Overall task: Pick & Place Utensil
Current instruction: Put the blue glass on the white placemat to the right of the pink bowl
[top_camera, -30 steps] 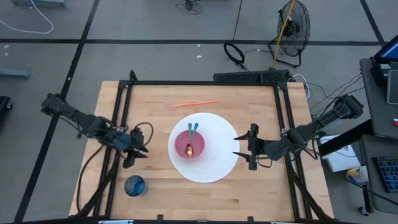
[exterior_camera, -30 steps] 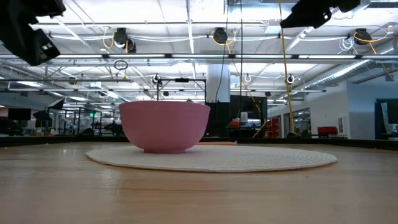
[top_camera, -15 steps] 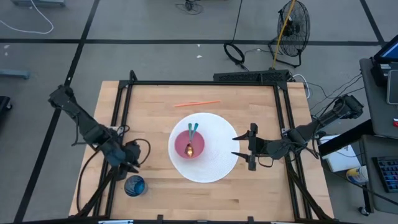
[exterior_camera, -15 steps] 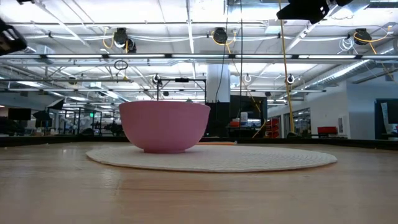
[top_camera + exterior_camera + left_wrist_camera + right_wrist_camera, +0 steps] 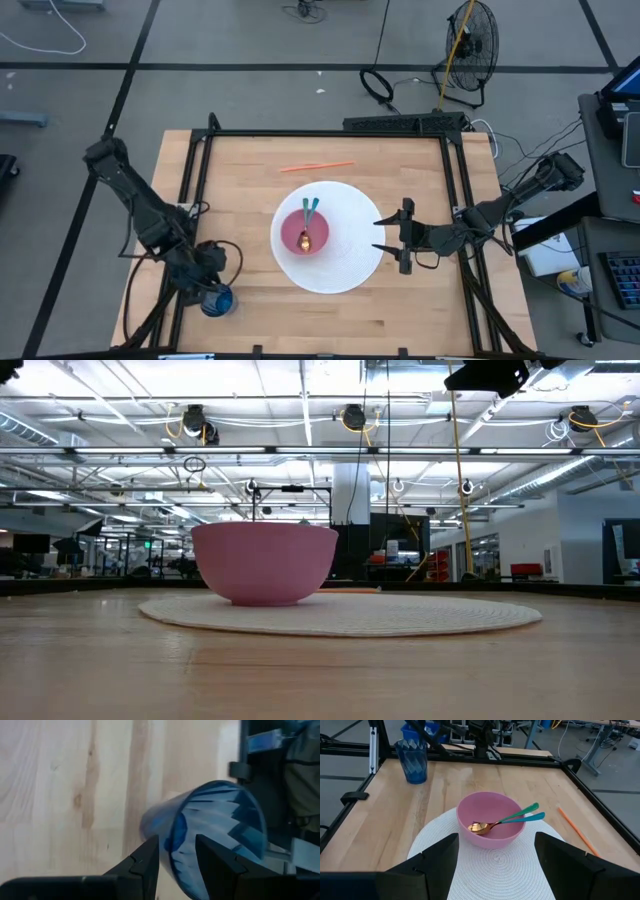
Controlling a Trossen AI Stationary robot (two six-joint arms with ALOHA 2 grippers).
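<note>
I see my left gripper [image 5: 176,854] angled down over the blue cup [image 5: 210,832], fingers apart astride its rim. Right gripper [image 5: 385,235] waits spread beside the pink bowl [image 5: 305,232], which holds the spoons [image 5: 505,820].

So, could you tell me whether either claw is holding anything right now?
Nothing is held. The left claw straddles the blue cup's rim, still open; the right claw waits open beside the placemat.
</note>
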